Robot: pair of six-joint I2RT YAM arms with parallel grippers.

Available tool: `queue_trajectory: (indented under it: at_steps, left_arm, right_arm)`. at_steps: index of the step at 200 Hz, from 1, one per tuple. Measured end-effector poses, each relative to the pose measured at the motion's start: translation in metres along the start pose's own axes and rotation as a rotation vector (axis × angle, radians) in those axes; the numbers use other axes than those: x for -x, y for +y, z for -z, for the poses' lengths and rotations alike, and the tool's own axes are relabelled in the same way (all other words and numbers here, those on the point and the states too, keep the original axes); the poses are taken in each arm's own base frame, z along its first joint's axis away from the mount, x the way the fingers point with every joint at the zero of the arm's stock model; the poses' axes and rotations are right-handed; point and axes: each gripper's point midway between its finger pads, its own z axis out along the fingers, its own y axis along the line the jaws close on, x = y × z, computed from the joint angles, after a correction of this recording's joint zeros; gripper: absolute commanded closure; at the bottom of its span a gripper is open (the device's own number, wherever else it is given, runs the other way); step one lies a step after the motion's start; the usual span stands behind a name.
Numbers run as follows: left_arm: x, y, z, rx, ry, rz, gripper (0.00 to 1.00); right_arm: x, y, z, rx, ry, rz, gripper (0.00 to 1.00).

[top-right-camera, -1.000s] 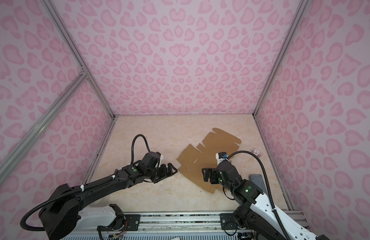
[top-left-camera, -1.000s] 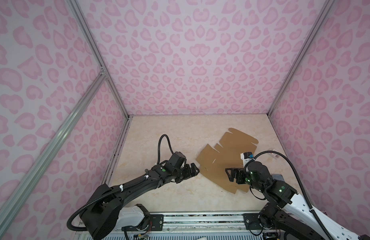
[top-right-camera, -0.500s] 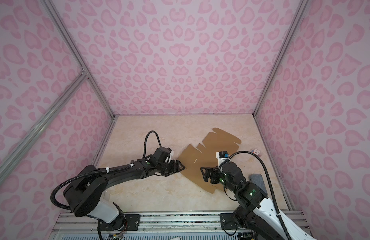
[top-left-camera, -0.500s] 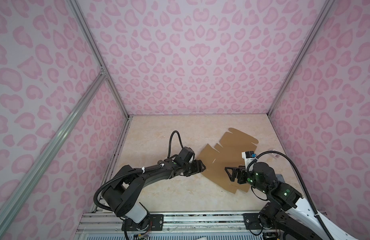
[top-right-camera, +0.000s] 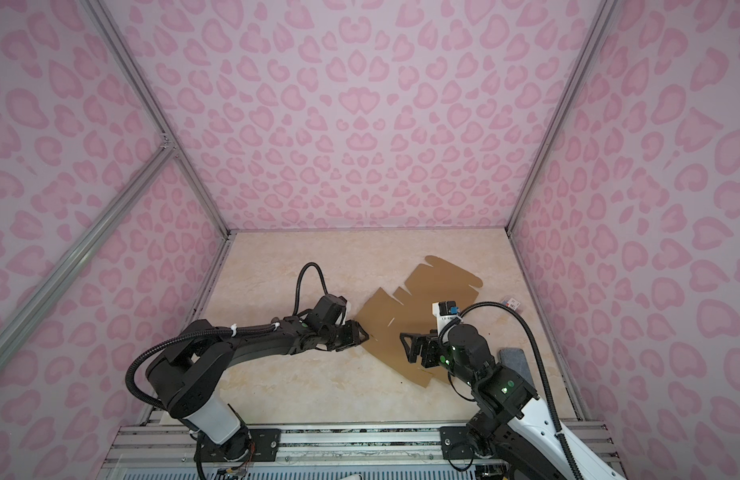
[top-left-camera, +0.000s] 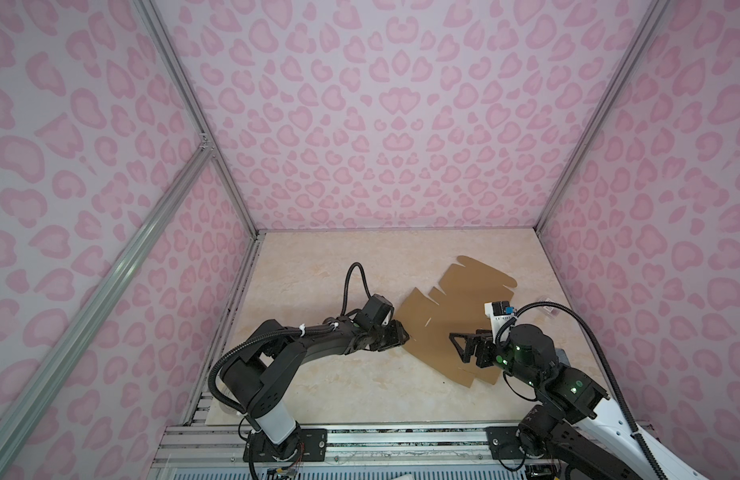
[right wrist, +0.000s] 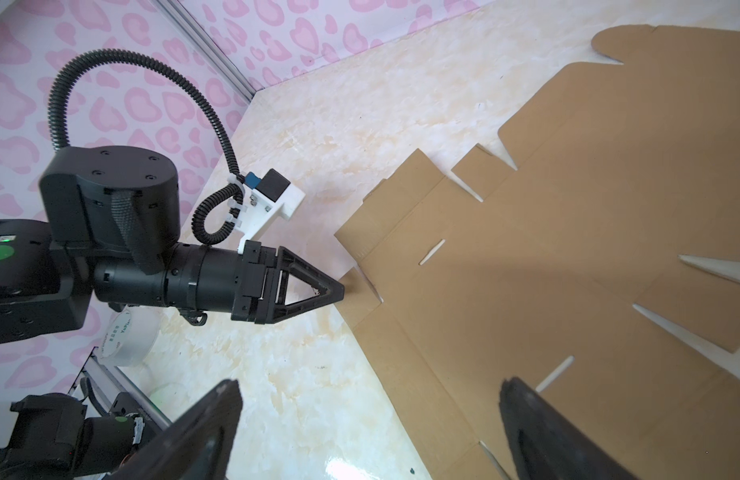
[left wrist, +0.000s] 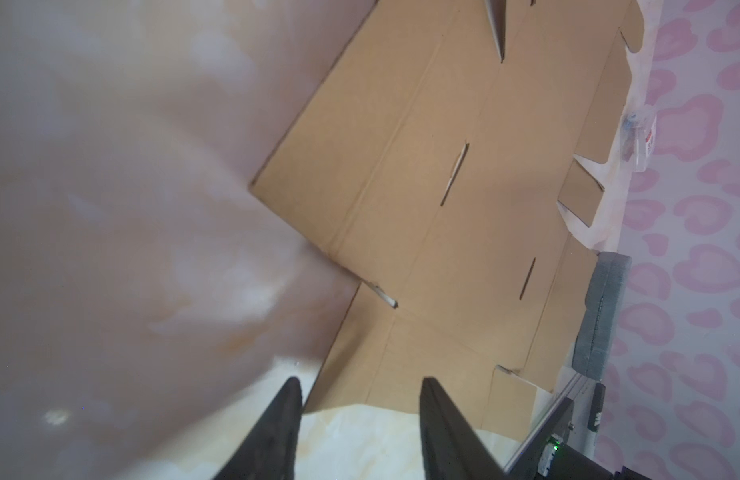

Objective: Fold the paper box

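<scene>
Cardboard, brown and matte: the paper box (top-left-camera: 435,316) lies flat and unfolded, die-cut with flaps and slits, right of centre on the glossy marbled table (top-left-camera: 318,374) in both top views. The left gripper (top-left-camera: 403,334) is at its left edge, and the right gripper (top-left-camera: 459,349) is over its near part. Left wrist: black tapered jaws apart, with a flap edge just at the tips. Right wrist: right jaws spread wide above the sheet, holding nothing, while the left gripper's tip meets a corner flap.

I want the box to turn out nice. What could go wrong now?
The left claw sits at just the edge of the paper box; it might slip off or crumple that flap.
The right claw is open, holding nothing, so the flat sheet could slide on the table.
</scene>
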Motion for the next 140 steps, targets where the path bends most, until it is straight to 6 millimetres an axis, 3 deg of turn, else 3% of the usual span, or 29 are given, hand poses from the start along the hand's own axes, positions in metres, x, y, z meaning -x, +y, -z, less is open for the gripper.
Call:
queue_trajectory:
  at_steps: [52,98,140]
  left_arm:
    - [0.004,-0.001,-0.004,-0.015,-0.006,0.002,0.75]
    - [0.01,0.0,-0.003,-0.029,-0.013,0.013,0.96]
    - [0.026,-0.003,0.012,-0.049,-0.025,-0.006,0.96]
  right_arm:
    - [-0.002,0.002,-0.001,0.015,0.006,0.0,0.01]
    - [0.001,0.003,0.001,0.025,-0.008,-0.001,0.01]
    - [0.009,0.004,0.006,0.027,-0.056,-0.009,0.01]
